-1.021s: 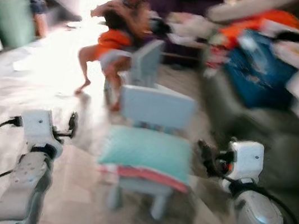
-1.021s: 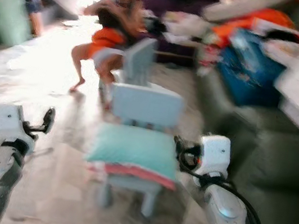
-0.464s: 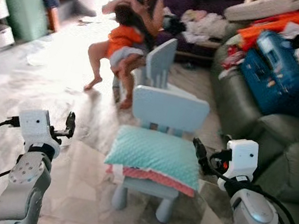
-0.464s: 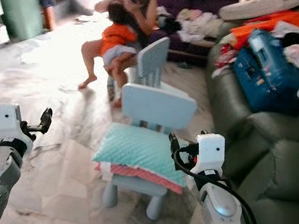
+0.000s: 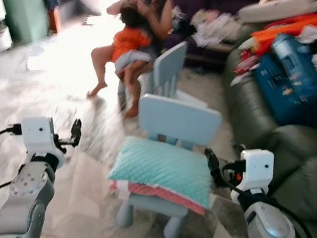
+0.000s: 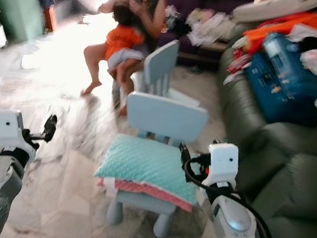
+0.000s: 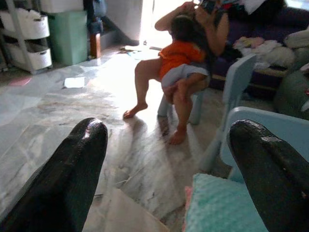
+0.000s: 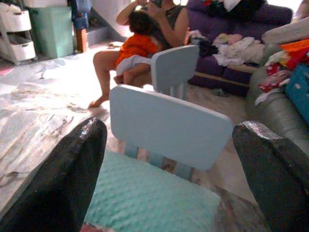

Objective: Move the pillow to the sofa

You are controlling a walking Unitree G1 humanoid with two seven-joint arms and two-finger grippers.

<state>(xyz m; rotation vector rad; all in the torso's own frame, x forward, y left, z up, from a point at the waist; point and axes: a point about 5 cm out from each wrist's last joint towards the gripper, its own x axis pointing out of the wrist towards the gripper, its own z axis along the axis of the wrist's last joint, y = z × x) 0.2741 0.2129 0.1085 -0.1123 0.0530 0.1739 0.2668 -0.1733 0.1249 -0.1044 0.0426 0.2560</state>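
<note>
The teal pillow (image 5: 164, 169) lies on the seat of a pale blue chair (image 5: 177, 122), left of the green sofa (image 5: 297, 159). The left gripper (image 7: 164, 179) and right gripper (image 8: 169, 169) flank it, fingers spread, holding nothing.

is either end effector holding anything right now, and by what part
Nothing is held. Both the left end effector and right end effector are open, either side of the pillow on the chair.

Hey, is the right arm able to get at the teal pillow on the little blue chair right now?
Probably yes. The right gripper, jaws open, sits beside the pillow with nothing between them.
</note>
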